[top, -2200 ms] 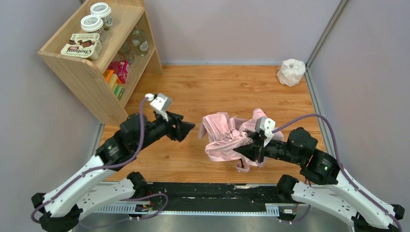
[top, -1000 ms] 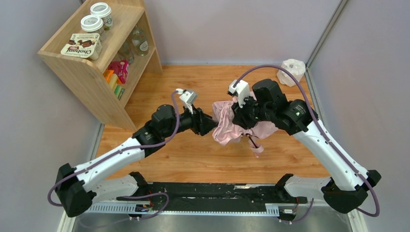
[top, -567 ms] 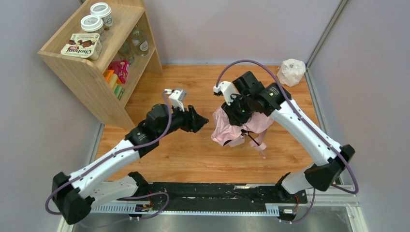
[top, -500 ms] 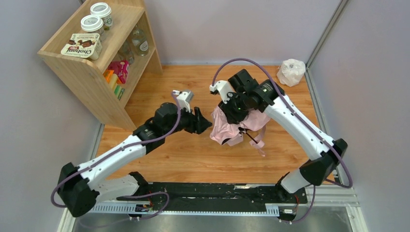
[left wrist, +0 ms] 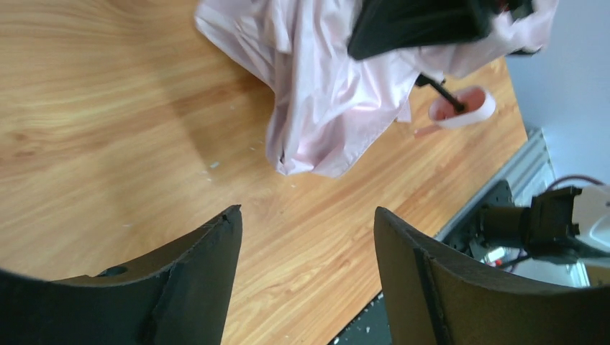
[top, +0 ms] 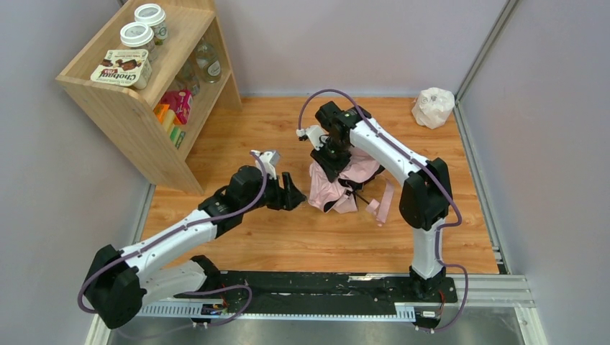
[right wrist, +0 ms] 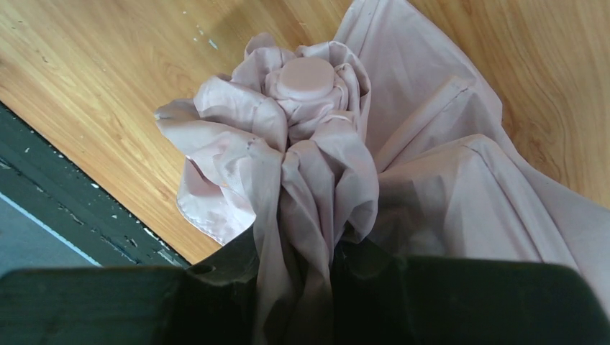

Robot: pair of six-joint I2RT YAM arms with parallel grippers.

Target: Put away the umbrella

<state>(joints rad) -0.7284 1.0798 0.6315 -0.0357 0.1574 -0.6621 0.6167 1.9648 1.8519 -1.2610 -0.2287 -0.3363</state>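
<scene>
Right jaws clamped on bunched fabric of the umbrella (top: 329, 192), mid-counter (top: 288, 244) | left jaws spread wide, empty, just left of it | only my right wrist view shows its round cap (right wrist: 308, 77); overhead, the right arm (top: 388, 154) hides the grip | shelf (top: 137, 108), white bag (top: 433, 108) well apart

Pale pink umbrella (top: 325, 192) collapsed, fabric bunched; hem seemingly touching table (top: 288, 244); black shaft (left wrist: 444, 93) protruding right.

**Small walled bay, wood surface**

Pale lilac-grey walls (top: 360, 43) on three sides. Wood-grain tabletop (top: 288, 237), evenly lit. Open wooden shelf unit (top: 122, 118) far left, two lidded jars (top: 137, 34) and a box (top: 121, 67) on top. Crumpled white bag (top: 432, 107) in far right corner.
</scene>
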